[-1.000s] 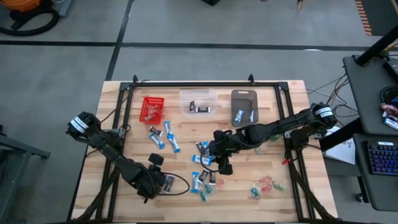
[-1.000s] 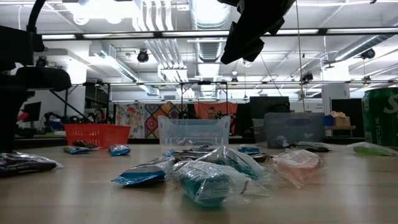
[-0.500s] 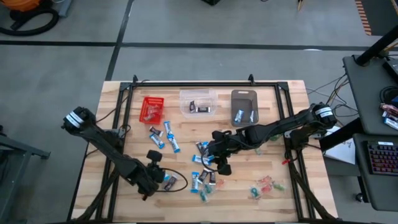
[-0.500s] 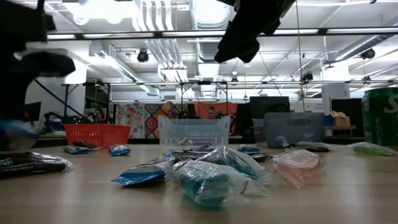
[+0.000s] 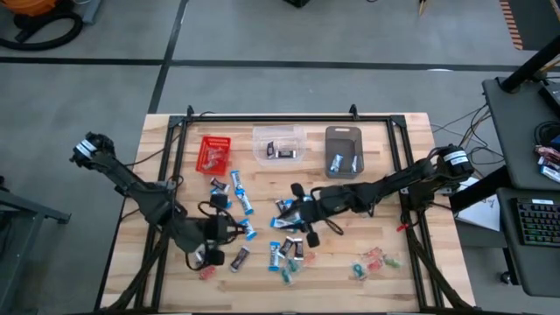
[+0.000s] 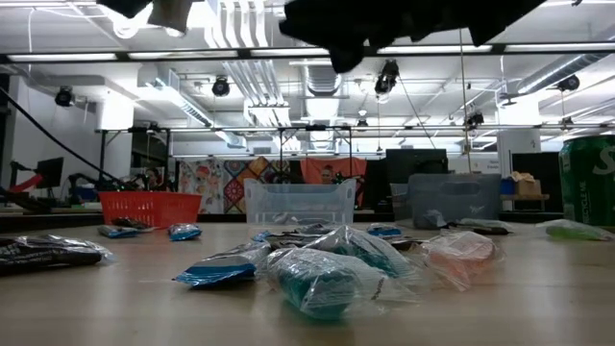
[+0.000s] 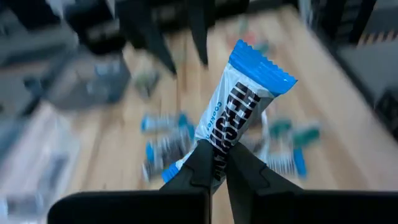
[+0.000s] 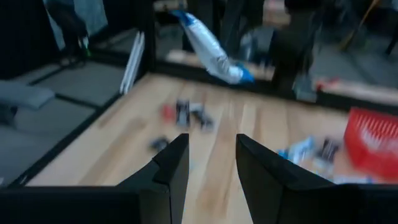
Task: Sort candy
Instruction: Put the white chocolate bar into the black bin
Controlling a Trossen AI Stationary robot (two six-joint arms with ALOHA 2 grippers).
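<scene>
My left gripper (image 5: 238,230) hangs above the table's near left part, shut on a blue-and-white candy (image 7: 244,106), which also shows in the right wrist view (image 8: 210,43). My right gripper (image 5: 290,206) stands open over the middle of the table with nothing between its fingers (image 8: 208,158). More candy lies loose on the wood: blue-and-white pieces (image 5: 229,191), a mixed heap (image 5: 289,250) and red and green ones (image 5: 376,261). A dark piece (image 5: 238,257) lies below my left gripper. My left gripper pinches the candy around its middle between its two fingers. The fingers come slanting down from the table's left and lie aslant to the candy. The candy sticks out beyond the fingertips, its crimped blue end (image 7: 264,65) farthest off, lifted clear of the table.
A red bin (image 5: 214,153), a clear bin (image 5: 278,144) and a grey bin (image 5: 343,150) stand in a row at the far edge. A black frame (image 5: 289,116) runs round the tabletop. Bare wood shows at the near left (image 5: 149,280) and the far right.
My left gripper has shut on the blue-and-white candy at the table's near left and risen with it, tipping from pointing down to nearly level and moving toward the middle; the candy is lifted clear. My right gripper has tipped up to about level, staying open.
</scene>
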